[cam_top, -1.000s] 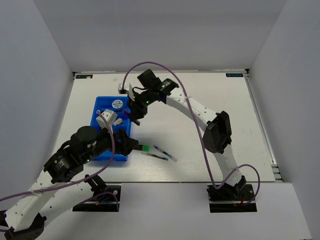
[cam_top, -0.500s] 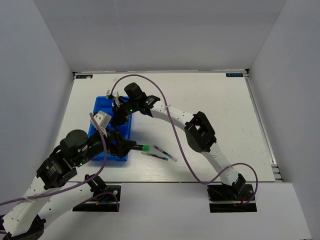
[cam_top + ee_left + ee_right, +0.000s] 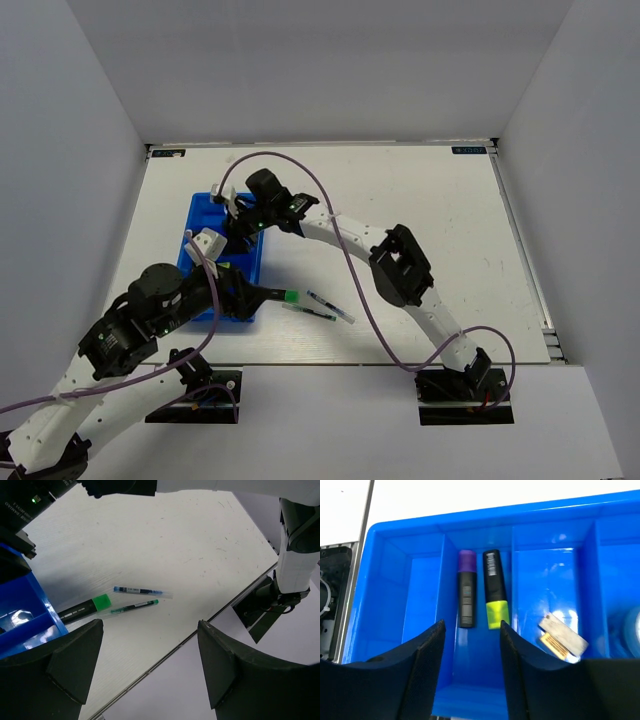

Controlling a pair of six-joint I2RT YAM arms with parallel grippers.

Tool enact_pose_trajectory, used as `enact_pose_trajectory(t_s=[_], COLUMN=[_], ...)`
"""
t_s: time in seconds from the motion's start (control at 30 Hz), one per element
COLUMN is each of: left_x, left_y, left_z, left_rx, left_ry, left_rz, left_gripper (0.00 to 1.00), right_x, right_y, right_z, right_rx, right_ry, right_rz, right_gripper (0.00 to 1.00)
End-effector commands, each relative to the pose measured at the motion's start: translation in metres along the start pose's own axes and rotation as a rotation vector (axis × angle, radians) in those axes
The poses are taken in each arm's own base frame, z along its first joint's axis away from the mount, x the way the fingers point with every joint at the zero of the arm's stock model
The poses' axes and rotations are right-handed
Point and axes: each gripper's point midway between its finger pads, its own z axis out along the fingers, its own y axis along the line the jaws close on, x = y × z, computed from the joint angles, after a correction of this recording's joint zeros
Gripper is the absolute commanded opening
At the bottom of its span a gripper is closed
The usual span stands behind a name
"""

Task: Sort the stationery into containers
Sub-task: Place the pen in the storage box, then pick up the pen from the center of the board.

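Note:
The blue tray (image 3: 198, 212) lies at the left of the table. My right gripper (image 3: 240, 222) hovers open and empty over it. In the right wrist view the open gripper (image 3: 471, 626) is above a compartment holding a purple-ended marker (image 3: 466, 588) and a yellow-ended marker (image 3: 495, 588). A whitish eraser (image 3: 563, 635) lies one compartment to the right, and the roll's edge (image 3: 633, 630) shows at the far right. My left gripper (image 3: 245, 293) is open and empty by the tray's near right corner. A green-ended marker (image 3: 83, 610) and two thin pens (image 3: 142, 590) (image 3: 134, 608) lie on the table beyond it.
The green marker (image 3: 281, 296) and both pens (image 3: 330, 307) lie just right of the tray near the table's front edge (image 3: 165, 652). The right arm (image 3: 400, 262) stretches across the table's middle. Walls enclose the table on three sides.
My right gripper has moved left from the tray's right edge to over its compartments. My left arm has drawn back a little toward the near left. The marker and pens have not moved.

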Motion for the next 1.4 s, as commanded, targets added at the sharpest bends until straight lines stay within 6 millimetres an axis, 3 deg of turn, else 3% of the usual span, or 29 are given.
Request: enact_pose_trajectory(t_s=[0.0,0.03,0.13,0.17,0.23,0.27,0.33,0.37,0.4,0.43,0.47,0.5,0.6,0.7,0.73,0.77,0.83,0.87,0.9,0.93,1.0,1.03,1.13,1.27,1.37], left_x=[-0.003,-0.004,-0.006,-0.005,-0.006,-0.004,-0.001,0.001,0.004,0.008,0.012,0.014,0.029,0.040,0.045,0.045,0.049,0.061,0.063,0.064,0.079,0.086,0.102,0.131,0.150], left_y=[-0.002,0.003,0.002,0.003,0.003,0.004,0.005,0.007,0.011,0.018,0.025,0.029,0.045,0.041,0.041,0.037,0.040,0.038,0.034,0.035,0.031,0.034,0.038,0.048,0.056], left_z=[-0.003,-0.001,-0.006,-0.006,-0.007,-0.006,-0.005,-0.004,-0.002,-0.001,0.000,0.002,0.010,0.016,0.024,0.025,0.038,0.045,0.048,0.052,0.067,0.072,0.097,0.108,0.119], left_rx=[0.008,-0.020,-0.012,-0.015,-0.017,-0.019,-0.025,-0.031,-0.053,-0.084,-0.124,-0.146,-0.222,-0.163,-0.133,-0.105,-0.080,-0.043,-0.001,0.040,0.117,0.161,0.240,0.302,0.341], left_ry=[-0.018,-0.017,-0.037,-0.037,-0.041,-0.035,-0.025,-0.017,-0.010,0.002,0.014,0.027,0.096,0.175,0.244,0.279,0.397,0.478,0.510,0.533,0.607,0.631,0.702,0.879,0.938], left_rz=[-0.009,-0.010,-0.010,-0.010,-0.011,-0.011,-0.010,-0.010,-0.009,-0.006,-0.004,-0.002,0.023,0.147,0.249,0.284,0.413,0.430,0.453,0.538,0.573,0.645,0.726,0.755,0.782], left_gripper=[0.85,0.84,0.59,0.35,0.09,0.00,0.00,0.00,0.02,0.09,0.22,0.50,0.70,0.64,0.46,0.36,0.19,0.16,0.15,0.15,0.17,0.20,0.35,0.53,0.55], right_x=[-0.066,-0.070,-0.084,-0.079,-0.072,-0.040,-0.032,0.010,0.016,0.022,0.048,0.068,0.093,0.098,0.096,0.097,0.108,0.095,0.108,0.124,0.126,0.133,0.163,0.173,0.175], right_y=[0.011,0.013,0.011,0.003,0.007,0.007,0.021,0.034,0.044,0.051,0.059,0.067,0.073,0.063,0.065,0.056,0.058,0.062,0.065,0.064,0.065,0.059,0.067,0.072,0.081], right_z=[-0.041,-0.049,-0.076,-0.086,-0.103,-0.112,-0.127,-0.134,-0.140,-0.147,-0.148,-0.151,-0.156,-0.165,-0.172,-0.184,-0.202,-0.217,-0.223,-0.231,-0.255,-0.267,-0.296,-0.324,-0.334], right_rx=[0.060,0.070,0.128,0.171,0.219,0.208,0.194,0.140,0.118,0.097,0.061,0.045,0.031,0.094,0.105,0.144,0.148,0.162,0.159,0.175,0.249,0.307,0.385,0.452,0.463], right_ry=[-0.094,-0.087,-0.079,-0.049,0.013,0.123,0.180,0.300,0.317,0.335,0.391,0.430,0.473,0.505,0.530,0.541,0.551,0.502,0.505,0.508,0.464,0.470,0.448,0.369,0.285], right_rz=[-0.089,-0.081,-0.098,-0.111,-0.110,-0.118,-0.146,-0.147,-0.155,-0.177,-0.158,-0.138,-0.114,-0.074,-0.050,-0.018,0.068,0.081,0.118,0.170,0.186,0.228,0.354,0.446,0.481], right_gripper=[0.48,0.44,0.09,0.00,0.00,0.00,0.00,0.00,0.16,0.26,0.34,0.43,0.46,0.47,0.45,0.41,0.18,0.00,0.00,0.00,0.00,0.00,0.00,0.00,0.00])
